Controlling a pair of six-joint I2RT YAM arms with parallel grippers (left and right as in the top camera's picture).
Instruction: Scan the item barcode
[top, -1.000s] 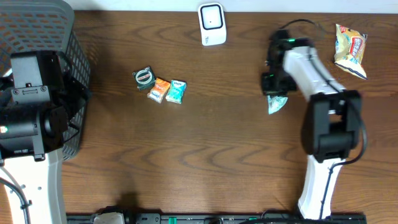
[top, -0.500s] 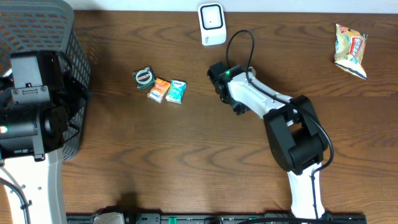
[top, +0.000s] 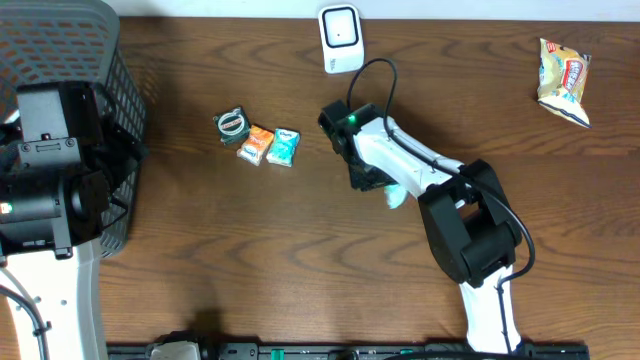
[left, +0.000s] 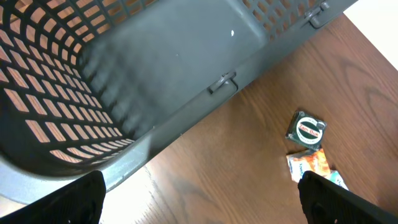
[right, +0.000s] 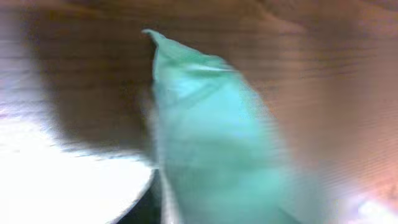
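A teal packet (top: 395, 197) pokes out from under my right gripper (top: 377, 186), low over the middle of the table. In the right wrist view the same teal packet (right: 211, 137) fills the frame, blurred, and the fingers do not show, so the grip is unclear. The white barcode scanner (top: 341, 38) stands at the table's back edge, behind and left of that gripper. My left gripper (left: 199, 202) hangs open over bare wood beside the basket, nothing between its fingers.
A dark mesh basket (top: 60, 40) fills the far left under the left arm. A square dark packet (top: 231, 124), an orange packet (top: 258, 144) and a second teal packet (top: 284, 147) lie left of centre. A yellow snack bag (top: 564, 80) lies at back right.
The right arm swung from the right side to the table's middle, carrying the teal packet along, then dropped a little toward the front. The left arm has not moved.
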